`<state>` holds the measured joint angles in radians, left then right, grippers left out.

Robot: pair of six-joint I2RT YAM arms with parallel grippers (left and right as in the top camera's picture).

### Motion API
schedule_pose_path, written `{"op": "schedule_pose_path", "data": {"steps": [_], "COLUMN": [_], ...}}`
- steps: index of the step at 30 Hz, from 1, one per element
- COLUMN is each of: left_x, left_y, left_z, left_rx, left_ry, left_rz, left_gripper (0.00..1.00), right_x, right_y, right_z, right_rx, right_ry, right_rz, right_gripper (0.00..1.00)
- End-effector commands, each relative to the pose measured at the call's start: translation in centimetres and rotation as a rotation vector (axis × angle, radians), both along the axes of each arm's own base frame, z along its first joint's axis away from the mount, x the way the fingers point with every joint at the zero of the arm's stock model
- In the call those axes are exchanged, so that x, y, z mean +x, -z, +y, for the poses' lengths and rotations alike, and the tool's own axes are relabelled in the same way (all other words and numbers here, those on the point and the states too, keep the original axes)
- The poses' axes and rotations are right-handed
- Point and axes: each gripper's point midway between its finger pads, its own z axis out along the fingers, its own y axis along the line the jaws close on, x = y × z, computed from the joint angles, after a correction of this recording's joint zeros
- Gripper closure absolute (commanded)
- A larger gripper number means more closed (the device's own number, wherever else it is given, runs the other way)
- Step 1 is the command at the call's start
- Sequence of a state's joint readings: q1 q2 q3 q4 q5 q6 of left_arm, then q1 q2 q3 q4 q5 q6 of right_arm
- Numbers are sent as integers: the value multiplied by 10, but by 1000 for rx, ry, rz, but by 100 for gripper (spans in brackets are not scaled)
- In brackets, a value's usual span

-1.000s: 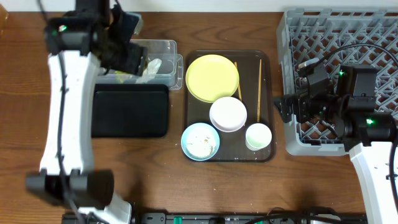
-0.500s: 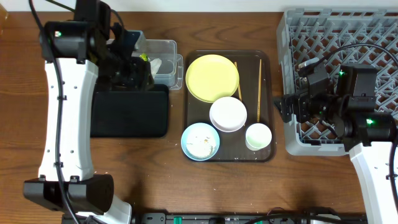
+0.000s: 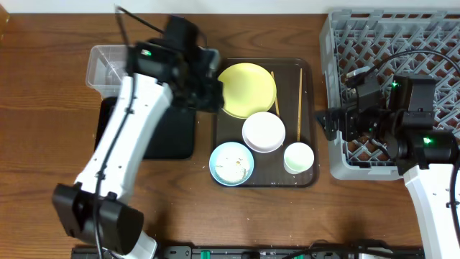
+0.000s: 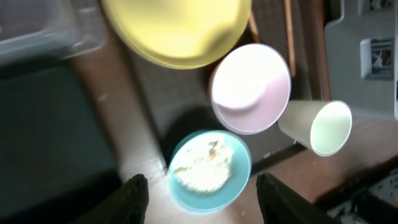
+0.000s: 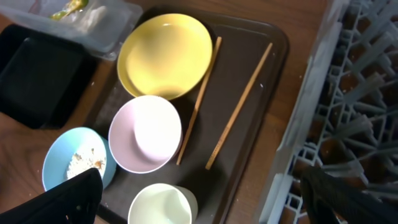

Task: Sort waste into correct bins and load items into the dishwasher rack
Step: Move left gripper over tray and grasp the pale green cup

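On the brown serving tray [image 3: 310,72] lie the yellow plate [image 3: 248,88], white bowl [image 3: 264,132], light blue bowl [image 3: 231,163] holding rice scraps [image 4: 202,168], pale cup [image 3: 298,157] and two chopsticks [image 3: 300,104]. My left gripper [image 3: 208,90] hangs open and empty above the tray's left edge; in the left wrist view its fingers [image 4: 205,202] frame the blue bowl [image 4: 210,186]. My right gripper [image 3: 327,126] is open and empty between the tray and the grey rack [image 3: 392,43]. The green-yellow wrapper [image 5: 68,9] lies in the clear tub [image 3: 108,65].
The black tray [image 3: 162,137] lies below the clear tub, partly hidden by my left arm. The rack fills the right side, and my right arm stands over its front left corner. Bare wooden table lies at the front.
My left arm has swung right from over the clear tub to the serving tray's left edge. The right arm has not moved.
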<state>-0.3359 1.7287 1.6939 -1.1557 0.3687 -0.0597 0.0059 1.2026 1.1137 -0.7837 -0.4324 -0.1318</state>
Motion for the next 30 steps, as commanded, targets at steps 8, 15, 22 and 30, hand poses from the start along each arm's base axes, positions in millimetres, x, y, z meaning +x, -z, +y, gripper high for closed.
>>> {"op": "schedule_pose_path", "data": {"steps": [8,15,22,30], "left_x": [-8,-14,-31,-70], "left_y": [48,77,84,82], "left_z": [-71,-97,-117,-151], "left_rx": [-16,7,11,-37], "left_ry": [18,79,140,256], "left_rz": [-12,25,45,91], "left_gripper": [47,47,47,47], "right_x": [8,8,7,7], "right_y": [1,2,2,2], "right_z": [-22,-23,-23,-23], "right_rx": [3,2,1,1], "right_ry": [235,235,235,235], "right_rz": [55,58,61,61], "right_gripper": [2,2,2,2]}}
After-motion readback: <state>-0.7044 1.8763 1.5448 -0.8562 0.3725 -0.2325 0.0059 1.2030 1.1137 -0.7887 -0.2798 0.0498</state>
